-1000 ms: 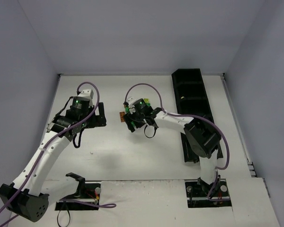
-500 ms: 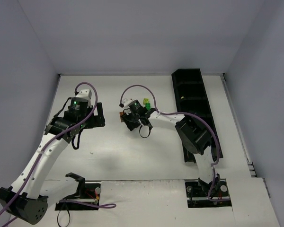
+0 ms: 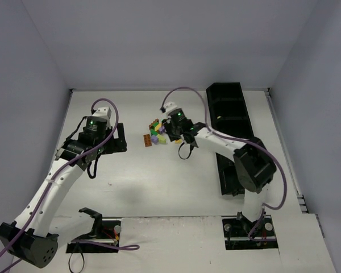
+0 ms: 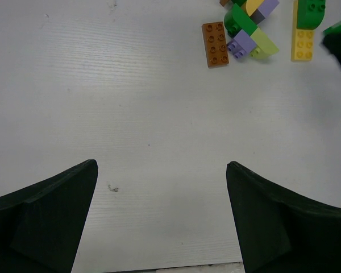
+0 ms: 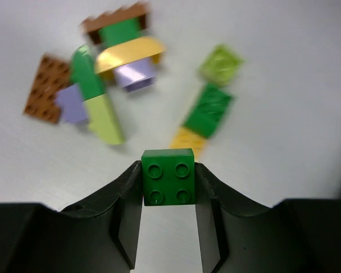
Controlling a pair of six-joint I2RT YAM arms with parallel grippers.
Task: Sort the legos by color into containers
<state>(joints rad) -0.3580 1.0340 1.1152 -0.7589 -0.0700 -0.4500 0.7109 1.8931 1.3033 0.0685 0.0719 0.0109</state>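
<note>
On the white table point(image 3: 131, 187), boxed by pale grey walls point(image 3: 159, 45):

- Legos point(image 3: 155, 135): a loose heap near the middle of the table, just beside the right gripper point(image 3: 169, 129).
- Containers point(image 3: 230, 111): a black tray along the right edge, well apart from the heap. Its near end is partly hidden behind the right arm.

Top view only:
- The tray and both white arms with their purple cables point(image 3: 184, 91).
- A green light point(image 3: 91, 120) on the left wrist.
- What lies in the compartments cannot be told.

Left wrist view only:
- Left gripper point(image 4: 162, 165): jaws wide, nothing between them, with fine-grained bare table beneath.
- At the upper right, an orange-brown plate point(image 4: 215, 44) lies flat.
- A lilac brick point(image 4: 240, 44) touches lime and dark green pieces.
- A yellow brick point(image 4: 303, 44) sits end to end with a green one.

Right wrist view only:
- Right gripper point(image 5: 168, 170): jaws narrow, clamped on a dark green four-stud brick point(image 5: 168, 183), studs toward the camera, held clear of the table.
- The heap is blurred beyond it.
</note>
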